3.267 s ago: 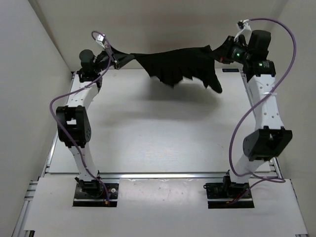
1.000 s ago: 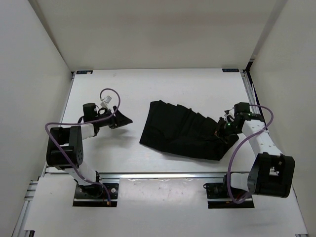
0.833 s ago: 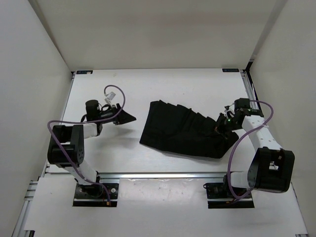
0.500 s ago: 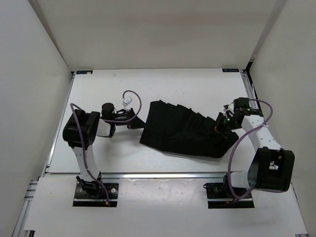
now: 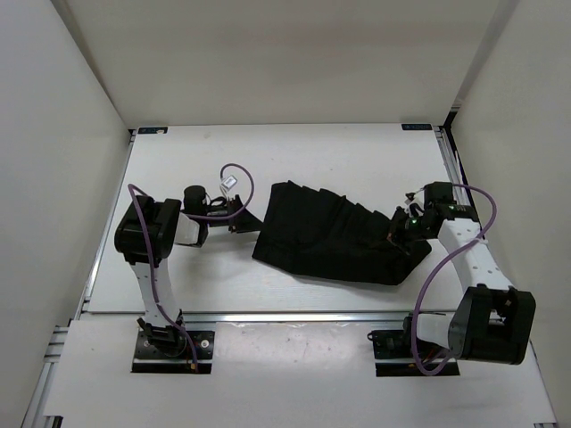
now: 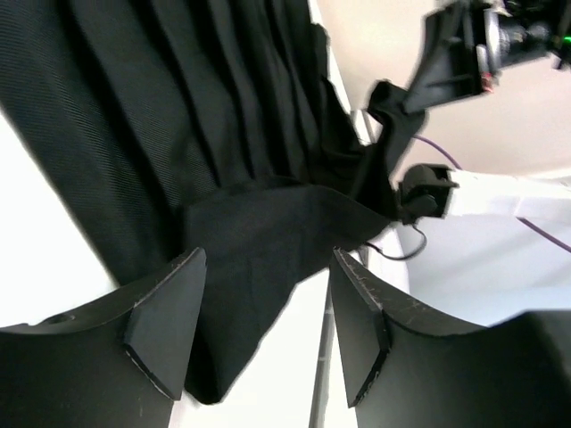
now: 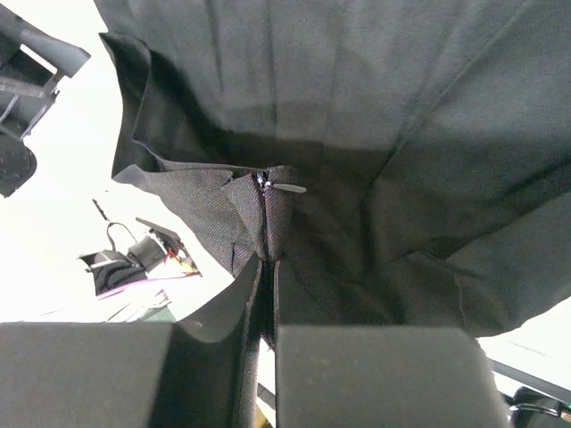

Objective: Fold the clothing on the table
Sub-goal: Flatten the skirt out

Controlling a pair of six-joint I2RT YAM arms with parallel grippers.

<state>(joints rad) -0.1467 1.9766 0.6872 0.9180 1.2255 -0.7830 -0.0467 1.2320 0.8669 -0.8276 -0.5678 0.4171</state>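
Note:
The black clothing [image 5: 326, 236] lies rumpled in pleats on the white table [image 5: 357, 160], a little right of the middle. My left gripper [image 5: 250, 220] lies low at the garment's left edge. In the left wrist view it [image 6: 268, 259] is open, its fingers [image 6: 165, 330] standing either side of a loose fabric corner [image 6: 259, 241] without pinching it. My right gripper [image 5: 399, 234] is at the garment's right edge. In the right wrist view it [image 7: 266, 260] is shut on a fold of the clothing [image 7: 375, 134], just below a small zip pull [image 7: 284, 187].
White walls close the table in at the back and on both sides. An aluminium rail [image 5: 294, 315] runs along the front edge, with both arm bases in front of it. Purple cables loop over each arm. The right arm [image 6: 464, 45] shows beyond the garment in the left wrist view.
The garment, earlier held up between both grippers at the back, now lies on the table. Over the last second my left arm swung right to its left edge; the right barely moved.

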